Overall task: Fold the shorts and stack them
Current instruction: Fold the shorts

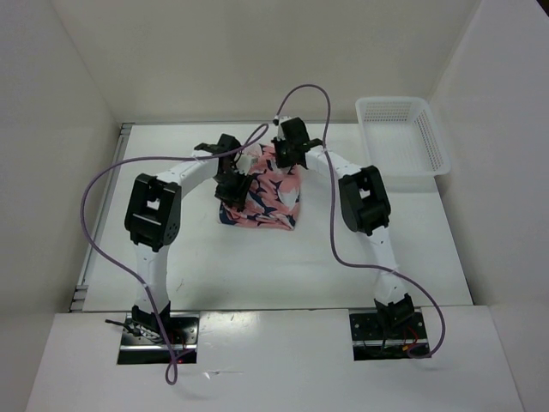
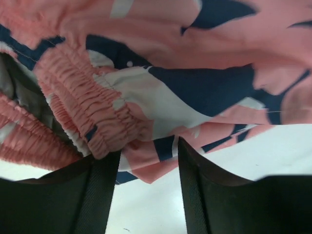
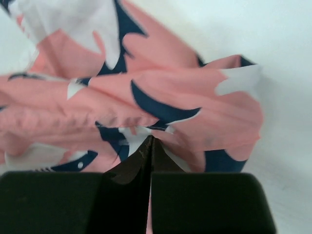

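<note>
the white mesh basket (image 1: 403,137) sits at the far right of the table (image 1: 257,275), well apart from the shorts (image 1: 266,196), which lie bunched mid-table between the arms. a purple cable (image 1: 84,210) loops beside the left arm. from above, both grippers' tips are hard to make out over the cloth. the wrist views settle it: the left gripper (image 2: 148,152) has its fingers apart, with the gathered waistband (image 2: 83,102) just beyond them, and the right gripper (image 3: 149,142) is pinched closed on a pink fold.
</note>
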